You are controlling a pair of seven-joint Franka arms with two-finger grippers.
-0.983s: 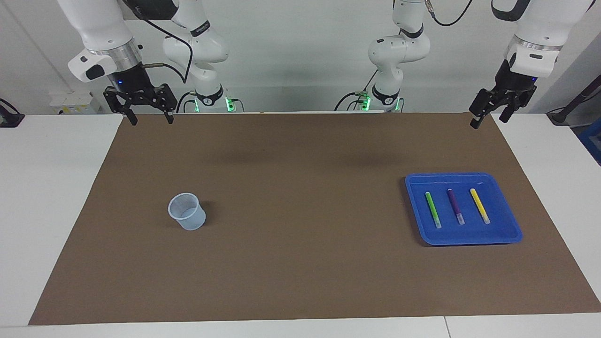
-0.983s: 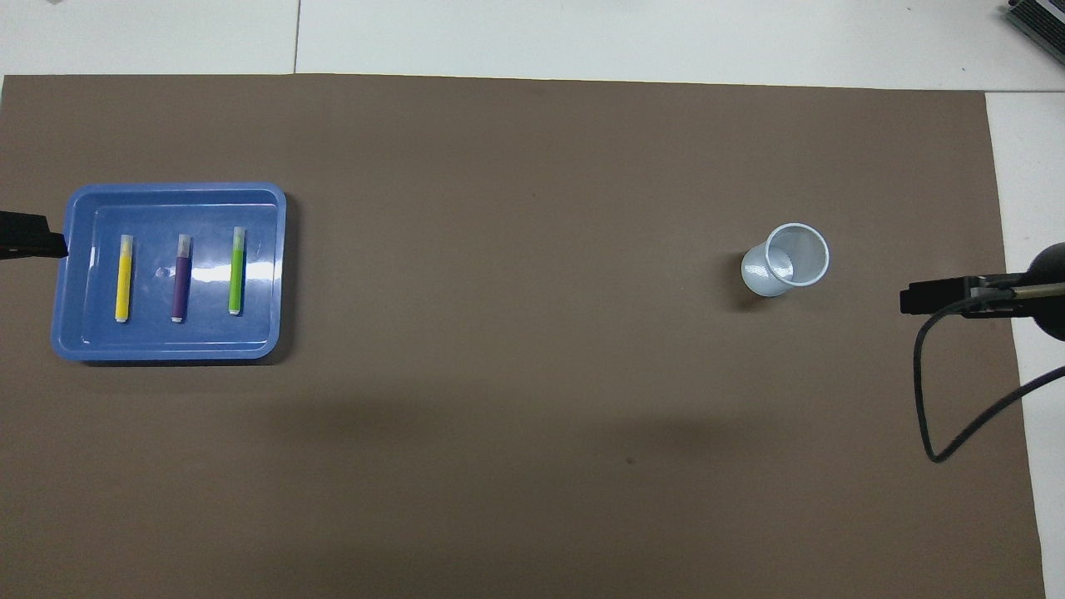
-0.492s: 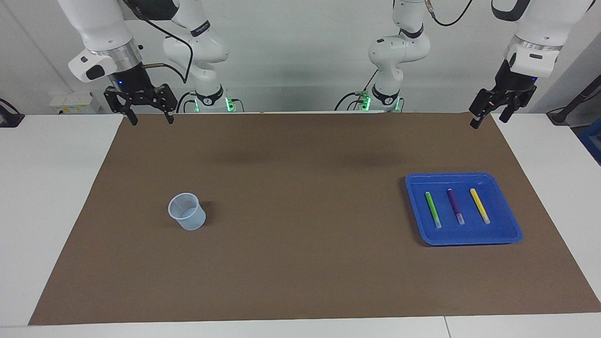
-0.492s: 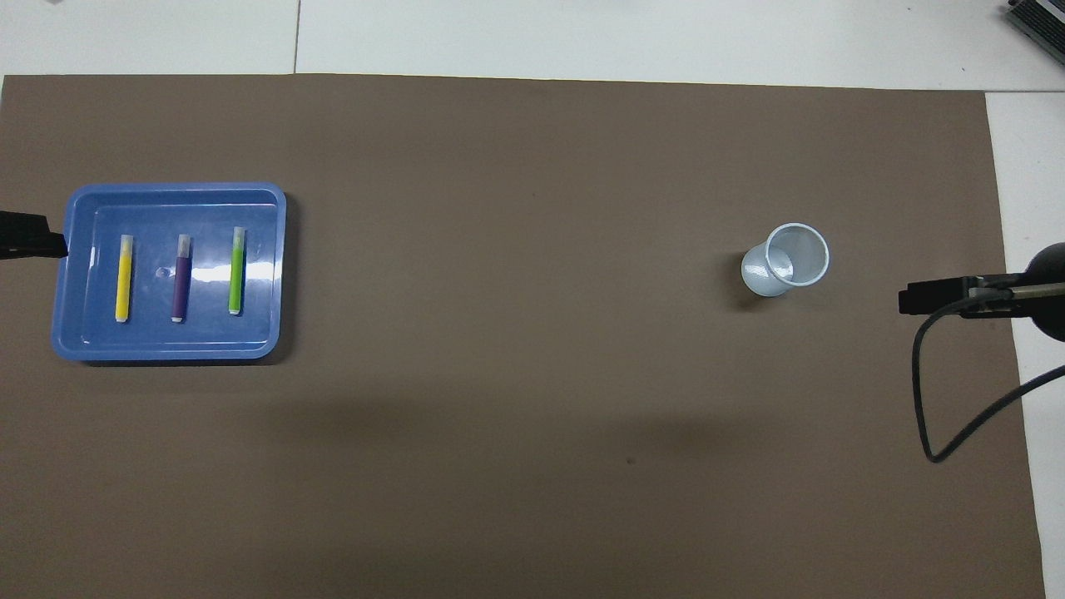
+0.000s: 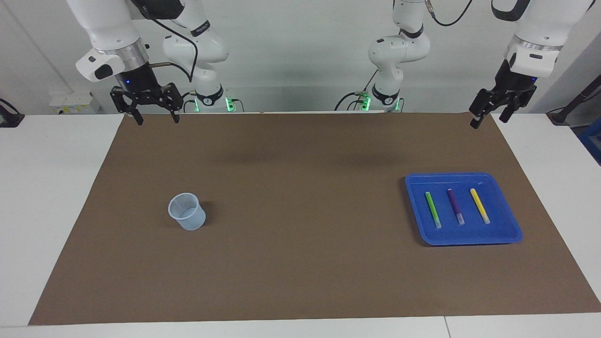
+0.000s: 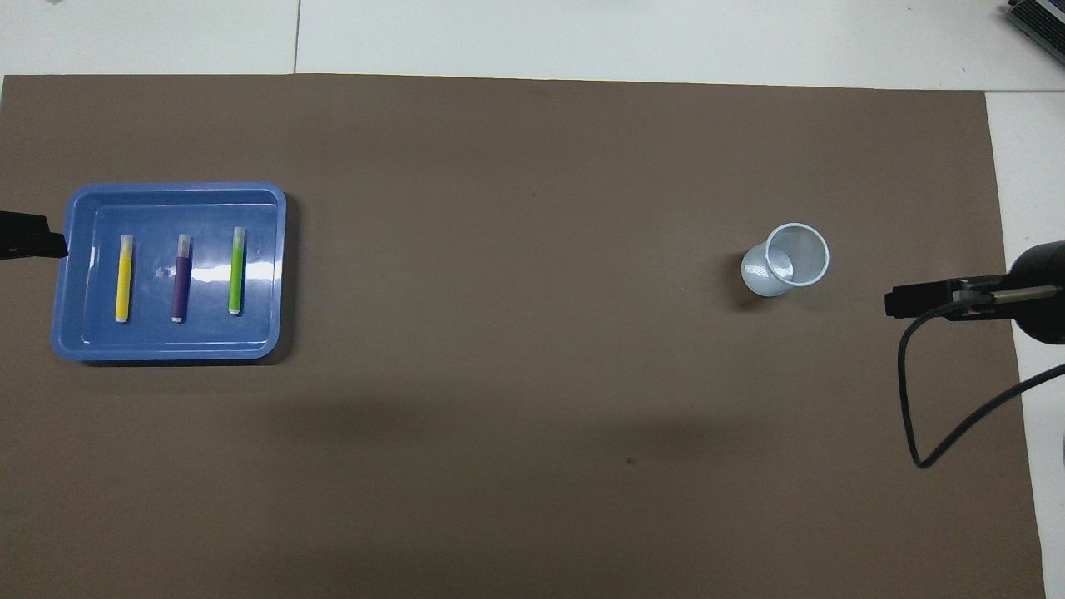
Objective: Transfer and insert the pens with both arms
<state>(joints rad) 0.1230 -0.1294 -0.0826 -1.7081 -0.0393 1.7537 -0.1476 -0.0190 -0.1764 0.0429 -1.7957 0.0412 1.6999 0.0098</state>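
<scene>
Three pens lie side by side in a blue tray (image 5: 469, 238) (image 6: 166, 353) toward the left arm's end of the table: green (image 5: 433, 210) (image 6: 237, 271), purple (image 5: 455, 206) (image 6: 180, 279) and yellow (image 5: 480, 205) (image 6: 123, 279). A pale translucent cup (image 5: 187, 211) (image 6: 786, 259) stands upright toward the right arm's end. My left gripper (image 5: 488, 121) hangs open and holds nothing, high over the tray's end of the mat. My right gripper (image 5: 157, 120) hangs open and holds nothing, high over the cup's end of the mat.
A brown mat (image 5: 300, 272) covers most of the white table. Two smaller white arms with green-lit bases (image 5: 209, 101) (image 5: 386, 101) stand at the robots' edge. A black cable (image 6: 915, 416) loops from the right wrist above the mat.
The right gripper has shifted a little toward the table's middle. The left gripper, the pens, the tray and the cup have not moved.
</scene>
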